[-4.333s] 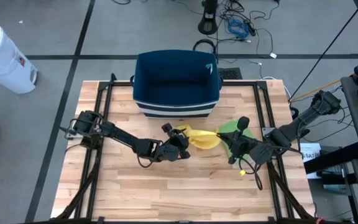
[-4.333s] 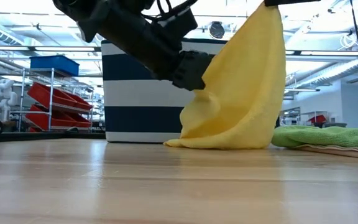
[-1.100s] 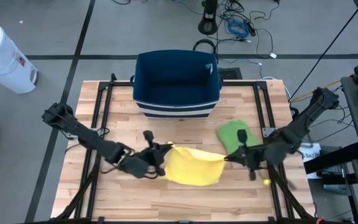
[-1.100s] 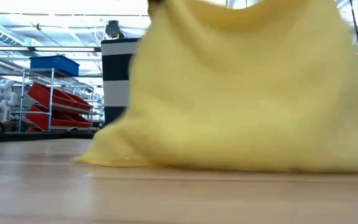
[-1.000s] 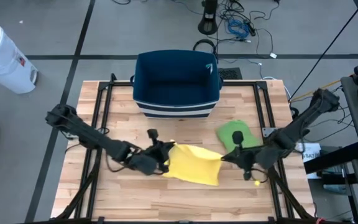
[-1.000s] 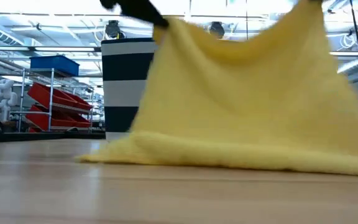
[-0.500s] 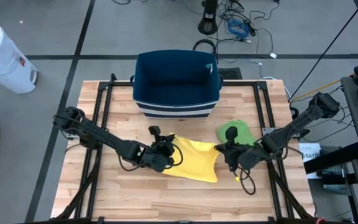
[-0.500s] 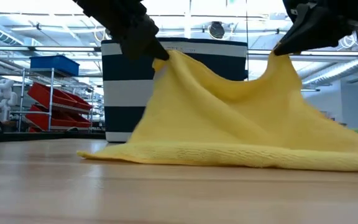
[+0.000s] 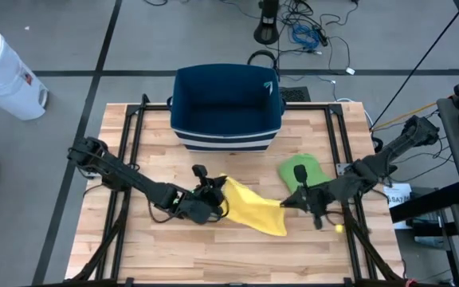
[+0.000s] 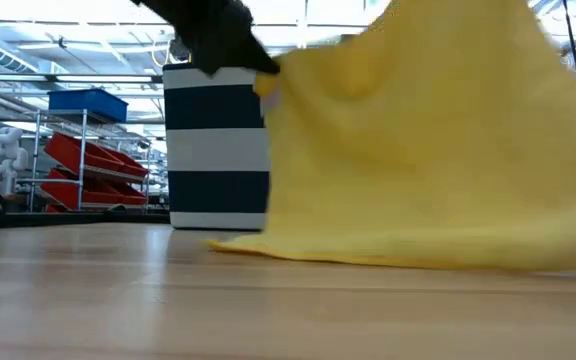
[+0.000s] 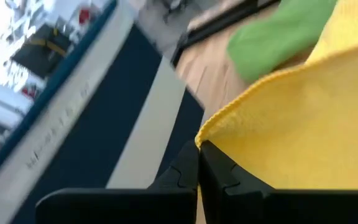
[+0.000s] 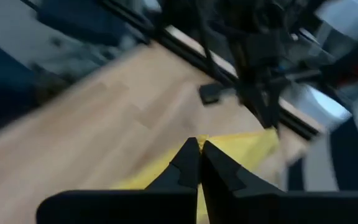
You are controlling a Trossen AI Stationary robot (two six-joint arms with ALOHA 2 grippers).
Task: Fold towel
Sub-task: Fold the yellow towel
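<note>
Low view: yellow towel (image 10: 438,140) fills much of the frame's right half, lower hem resting on the tabletop (image 10: 168,310), top corner pinched up by a dark gripper.

High view only: towel sits mid-tabletop, stretched between two grippers. Left gripper (image 9: 216,197) clamped on its left corner, right gripper (image 9: 287,204) clamped on its right corner.

Wrist views confirm both pinches; left wrist also catches the green cloth (image 11: 278,34).

Counts: one yellow towel, one green cloth toward the right edge, one navy striped bin (image 9: 226,106) at the far edge, two arms.
</note>
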